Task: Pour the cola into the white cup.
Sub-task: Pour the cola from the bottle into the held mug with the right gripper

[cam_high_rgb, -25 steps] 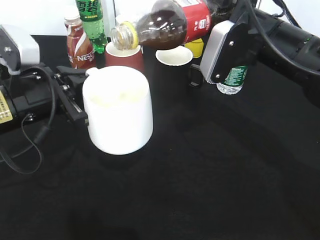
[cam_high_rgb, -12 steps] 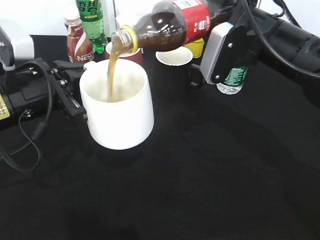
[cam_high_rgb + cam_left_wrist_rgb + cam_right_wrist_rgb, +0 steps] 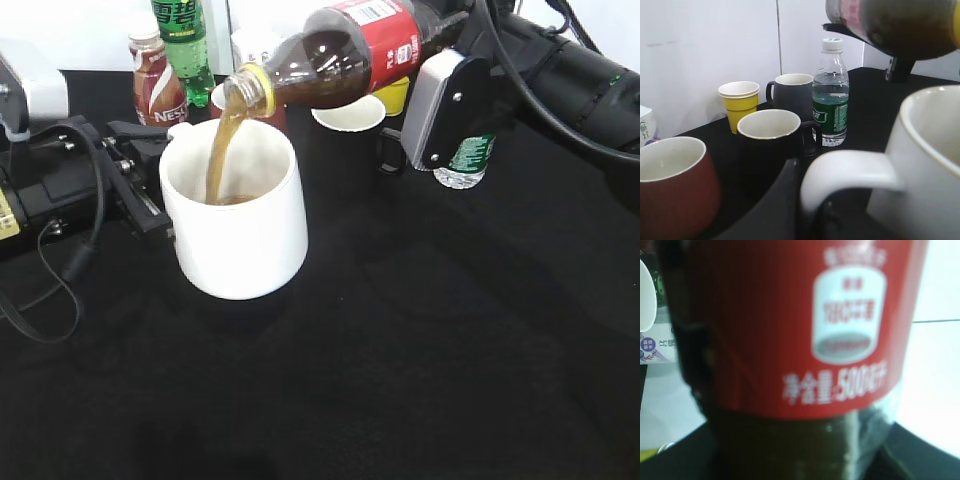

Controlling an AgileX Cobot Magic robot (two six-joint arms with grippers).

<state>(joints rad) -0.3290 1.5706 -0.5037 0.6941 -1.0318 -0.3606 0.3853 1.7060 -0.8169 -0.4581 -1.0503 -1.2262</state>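
The cola bottle is tilted with its open mouth down-left over the white cup. A brown stream falls from the mouth into the cup, and dark liquid pools at its bottom. My right gripper is shut on the bottle's lower body; the red label fills the right wrist view and hides the fingers. My left gripper is shut on the cup's loop handle, with one dark finger against it. The cup is held above the black table.
Behind the cup stand a Nestle bottle, a green-labelled bottle, a red mug, a black mug, a yellow cup, a grey mug and a water bottle. The black table stretches to the front.
The bottle's base has risen and the tilt is steeper. The stream that began half a second ago keeps flowing, and cola now pools in the cup.
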